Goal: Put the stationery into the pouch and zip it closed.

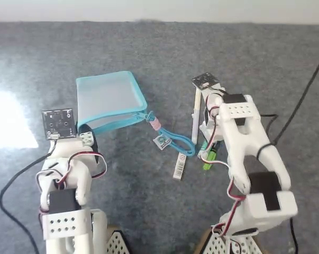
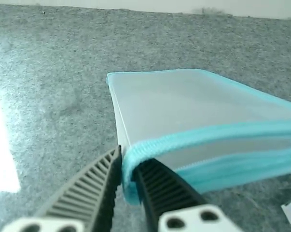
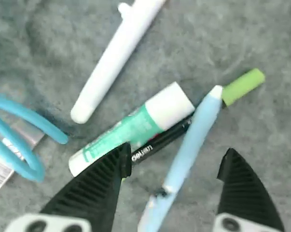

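Note:
The translucent pouch with cyan trim lies left of centre, its zipper mouth open toward the arms. My left gripper is shut on the pouch's cyan edge at the near left corner. My right gripper hangs open over the stationery pile. A light blue pen lies between its fingers, untouched. Beside it are a green-and-white glue stick, a black pen with a green cap and a white pen.
A blue strap loop runs from the zipper pull toward the stationery, with a small tag and a barcode label lying by it. Grey carpet-like surface all around; cables trail beside both arms.

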You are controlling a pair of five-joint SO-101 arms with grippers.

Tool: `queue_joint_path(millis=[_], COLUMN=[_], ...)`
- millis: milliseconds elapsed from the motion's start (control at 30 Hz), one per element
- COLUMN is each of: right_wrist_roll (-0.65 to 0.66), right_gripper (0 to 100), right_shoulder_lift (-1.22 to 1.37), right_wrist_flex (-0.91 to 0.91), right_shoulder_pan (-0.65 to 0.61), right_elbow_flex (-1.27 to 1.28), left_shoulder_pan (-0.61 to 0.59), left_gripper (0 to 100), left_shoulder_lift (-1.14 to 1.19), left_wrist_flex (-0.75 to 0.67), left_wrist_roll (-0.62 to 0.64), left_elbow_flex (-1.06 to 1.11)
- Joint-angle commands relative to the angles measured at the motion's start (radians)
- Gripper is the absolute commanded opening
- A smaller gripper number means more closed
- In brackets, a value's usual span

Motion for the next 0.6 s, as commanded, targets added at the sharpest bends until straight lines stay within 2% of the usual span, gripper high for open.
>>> queue_joint_path(millis=[0, 167, 400, 567], right_wrist_roll=[0.014, 0.023, 0.032, 0.081], right_gripper=[28.9, 28.5, 15.0, 18.5], right_shoulder_lift=[-0.223, -0.361, -0.363, -0.354], right_wrist_flex=[-0.002, 0.025, 0.001, -0.005], right_shoulder_pan=[0.001, 0.045, 0.208, 0.232], right_elbow_flex=[0.094, 0.295, 0.365, 0.417], left_shoulder_pan=[-0.006, -0.003, -0.006, -0.006], left_gripper=[1, 1, 1, 1], left_shoulder_lift=[-0.003, -0.003, -0.003, -0.003], left_wrist_flex=[-0.032, -0.032, -0.032, -0.032], left_wrist_roll=[0.006, 0.006, 0.006, 0.006], left_elbow_flex=[-0.008, -0.008, -0.008, -0.008])
